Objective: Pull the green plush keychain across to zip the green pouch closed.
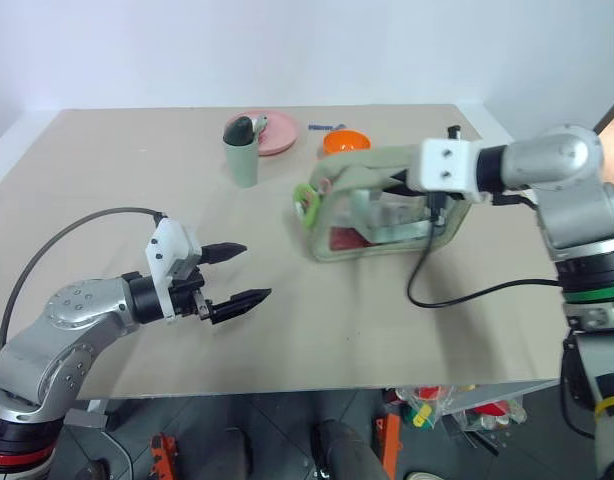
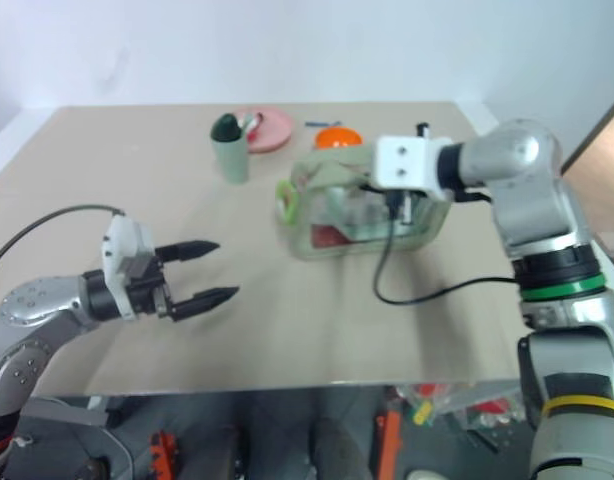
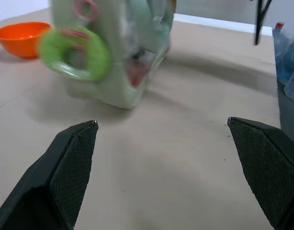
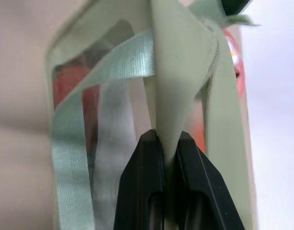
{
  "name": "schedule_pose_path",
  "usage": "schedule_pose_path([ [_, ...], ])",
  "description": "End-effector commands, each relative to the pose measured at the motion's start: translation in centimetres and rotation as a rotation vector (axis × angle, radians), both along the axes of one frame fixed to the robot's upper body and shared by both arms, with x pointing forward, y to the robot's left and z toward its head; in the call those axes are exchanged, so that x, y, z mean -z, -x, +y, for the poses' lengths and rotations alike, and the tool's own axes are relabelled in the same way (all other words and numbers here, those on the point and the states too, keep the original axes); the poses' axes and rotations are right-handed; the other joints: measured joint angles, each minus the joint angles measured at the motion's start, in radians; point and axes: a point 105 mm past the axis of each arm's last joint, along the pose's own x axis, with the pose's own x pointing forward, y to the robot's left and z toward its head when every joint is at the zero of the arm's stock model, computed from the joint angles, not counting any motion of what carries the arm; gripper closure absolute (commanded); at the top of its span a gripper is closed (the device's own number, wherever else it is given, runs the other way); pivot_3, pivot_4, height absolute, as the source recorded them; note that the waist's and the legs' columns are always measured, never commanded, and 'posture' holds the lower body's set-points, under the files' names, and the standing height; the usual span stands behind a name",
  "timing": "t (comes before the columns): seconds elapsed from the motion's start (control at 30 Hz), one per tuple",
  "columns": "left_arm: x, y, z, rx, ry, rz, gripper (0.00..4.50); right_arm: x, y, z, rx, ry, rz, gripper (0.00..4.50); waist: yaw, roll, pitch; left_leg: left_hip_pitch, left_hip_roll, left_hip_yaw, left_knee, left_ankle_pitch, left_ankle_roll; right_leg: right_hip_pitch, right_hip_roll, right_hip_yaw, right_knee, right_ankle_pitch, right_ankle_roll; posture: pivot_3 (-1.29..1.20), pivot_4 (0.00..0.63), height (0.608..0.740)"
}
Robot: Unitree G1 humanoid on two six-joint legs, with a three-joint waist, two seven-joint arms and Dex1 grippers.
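The green pouch (image 1: 382,205) stands on the table (image 1: 107,180), toward its far right part, near an orange bowl (image 1: 345,141) behind it; the green plush keychain (image 1: 308,203) hangs at the pouch's left end, on the side facing the left gripper (image 1: 239,273). The right gripper (image 4: 167,143) is above the pouch with its fingers pinched together on a fold of the pouch's sage-green fabric; the pale webbing strap runs just beside them. The left gripper hovers over bare table well apart from the pouch, fingers spread wide and holding nothing; a sage-green cup (image 1: 242,155) and a pink plate (image 1: 277,130) sit at the far edge.
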Motion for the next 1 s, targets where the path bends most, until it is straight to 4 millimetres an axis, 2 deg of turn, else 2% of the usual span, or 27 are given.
schedule_pose_path([
  [0.03,-1.2,-0.2,0.3,0.000,-0.004,-0.066,0.00,-1.7,1.8,2.7,0.008,-0.031,-0.031,4.44,0.002,0.000,0.000,0.000,0.000,-0.001,0.000,0.000,0.000,0.000,0.000,-0.001,0.000,-0.001,-0.001,0.00,0.150,0.740],
  [0.23,-1.0,-0.5,-0.1,0.007,0.000,-0.070,0.00,-1.8,2.4,6.4,0.006,-0.072,-0.030,4.44,0.002,0.000,0.000,-0.002,-0.001,-0.001,0.001,0.000,0.000,0.000,-0.002,-0.002,0.000,-0.001,0.000,0.00,0.150,0.740],
  [0.43,-0.9,-0.6,-0.2,0.010,0.001,-0.075,0.00,-0.8,1.8,7.1,0.057,-0.058,-0.012,4.44,0.002,0.000,0.000,-0.002,-0.001,-0.001,0.002,0.000,0.000,0.000,-0.002,-0.002,0.000,0.000,0.000,0.00,0.150,0.740],
  [0.53,-0.9,-0.6,-0.2,0.009,-0.002,-0.077,0.00,-0.5,2.9,7.7,0.024,-0.087,0.085,3.46,0.002,0.000,0.000,-0.002,-0.001,-0.001,0.002,0.000,0.000,0.000,-0.001,-0.002,0.000,0.000,0.000,0.00,0.150,0.740],
  [0.6,-0.9,-0.6,-0.2,0.009,-0.005,-0.078,0.00,-1.4,3.3,8.0,0.008,-0.167,0.088,2.81,0.002,0.000,0.000,-0.002,-0.001,-0.002,0.002,0.000,0.000,0.000,-0.001,-0.002,0.000,0.000,0.000,0.00,0.150,0.740],
  [0.73,-1.0,-0.6,-0.3,0.013,-0.007,-0.082,0.00,-4.0,4.4,8.2,-0.060,-0.398,0.201,1.37,0.001,0.000,0.000,-0.002,-0.001,-0.002,0.002,0.000,0.000,0.000,-0.001,-0.002,0.000,0.000,0.000,0.00,0.150,0.740],
  [0.8,-1.1,-0.6,-0.4,0.019,-0.008,-0.085,0.00,-6.0,4.9,7.4,-0.075,-0.572,0.296,0.68,0.001,0.000,0.000,-0.002,-0.001,-0.002,0.002,0.000,0.000,0.000,-0.001,-0.003,0.000,0.000,0.000,0.00,0.150,0.740],
  [0.87,-1.2,-0.6,-0.5,0.025,-0.009,-0.088,0.00,-7.6,4.6,5.1,-0.048,-0.699,0.339,0.04,0.001,0.000,0.000,-0.002,-0.001,-0.003,0.002,0.000,0.000,0.000,-0.001,-0.004,0.000,0.000,0.000,0.00,0.150,0.740],
  [0.93,-1.4,-0.6,-0.5,0.029,-0.009,-0.093,0.00,-7.8,4.0,2.0,0.001,-0.746,0.336,0.04,0.007,-0.002,-0.001,-0.002,-0.001,-0.004,0.002,0.000,0.000,0.002,-0.002,-0.005,0.000,0.000,0.000,0.00,0.150,0.740],
  [1.0,-1.6,-0.6,-0.5,0.033,-0.005,-0.098,0.00,-7.3,3.2,-0.9,0.061,-0.773,0.318,0.04,0.010,-0.002,-0.001,-0.002,-0.002,-0.005,0.002,0.000,0.000,0.006,-0.002,-0.007,-0.004,-0.001,0.000,0.00,0.150,0.740],
])
